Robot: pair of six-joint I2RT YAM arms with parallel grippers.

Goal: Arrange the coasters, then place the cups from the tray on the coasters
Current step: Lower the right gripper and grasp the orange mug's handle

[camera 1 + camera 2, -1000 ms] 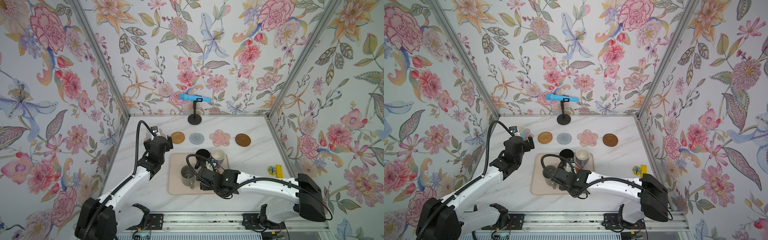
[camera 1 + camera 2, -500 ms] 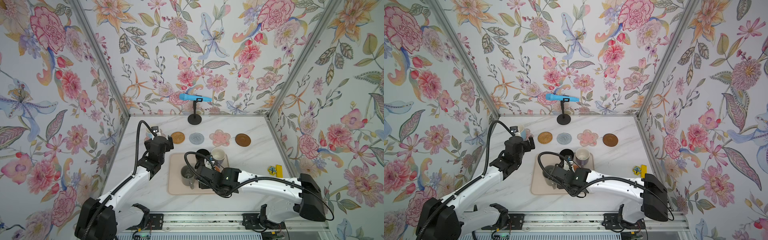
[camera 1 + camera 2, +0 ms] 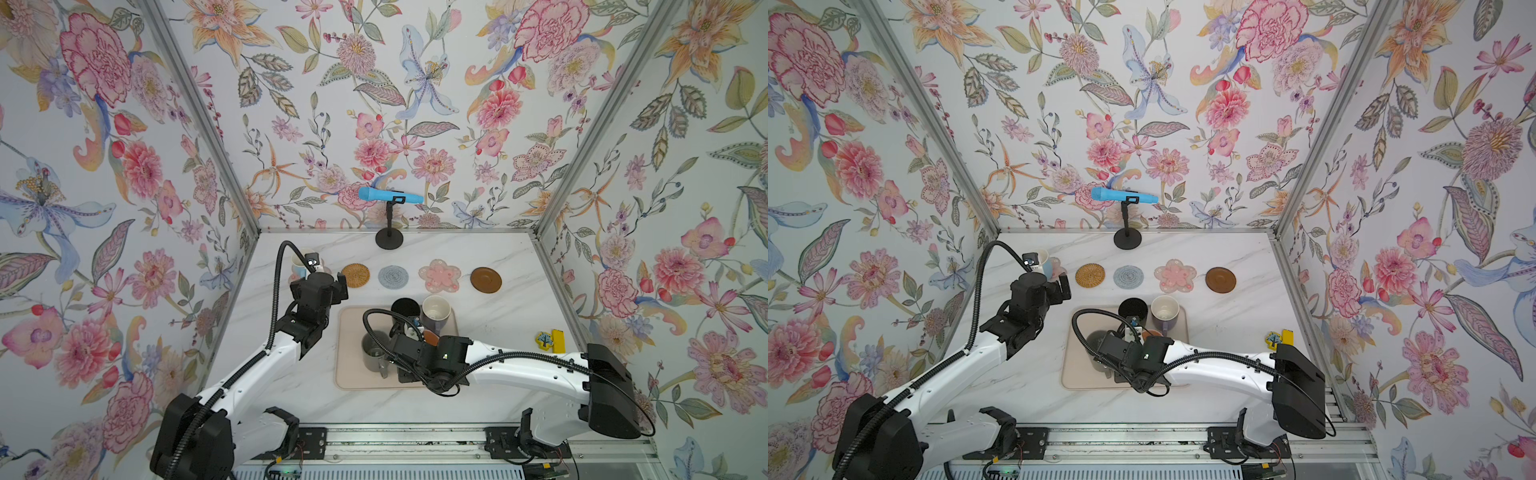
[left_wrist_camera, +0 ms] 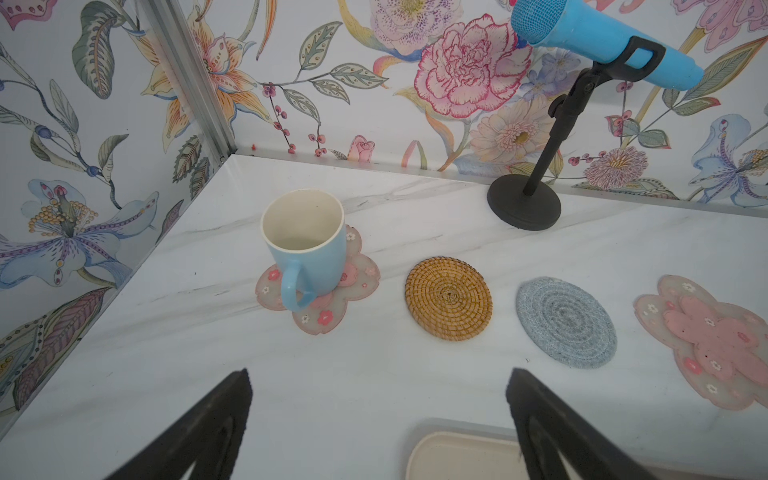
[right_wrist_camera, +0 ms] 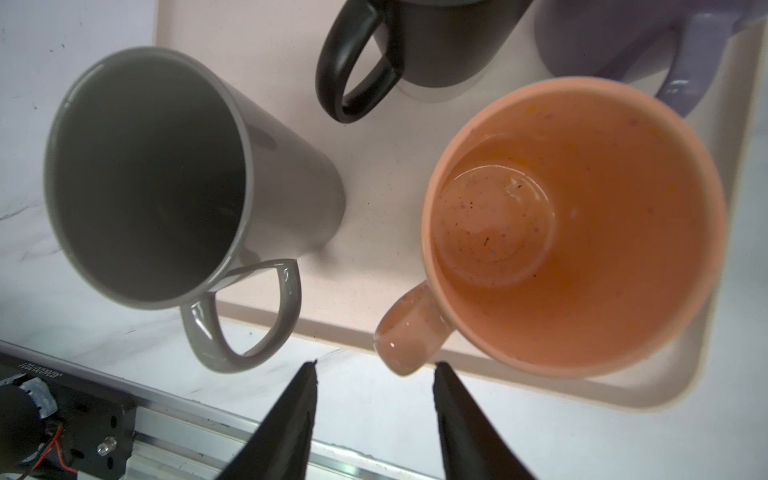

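Observation:
A light blue cup stands on a pink flower coaster at the back left. Beside it lie the rattan coaster, the grey-blue coaster, a second pink flower coaster and the brown disc. On the tray stand the black cup, purple cup, grey cup and orange cup. My left gripper hangs open and empty between tray and coasters. My right gripper is open over the tray's front edge, with the orange cup's handle just beyond its fingertips.
A blue microphone sits on a black stand whose round base is behind the coaster row. A small yellow object lies at the right wall. Floral walls close in three sides, and a metal rail runs along the front.
The right gripper's jaws have narrowed and the arm has shifted slightly left over the tray. The left arm has shifted slightly right.

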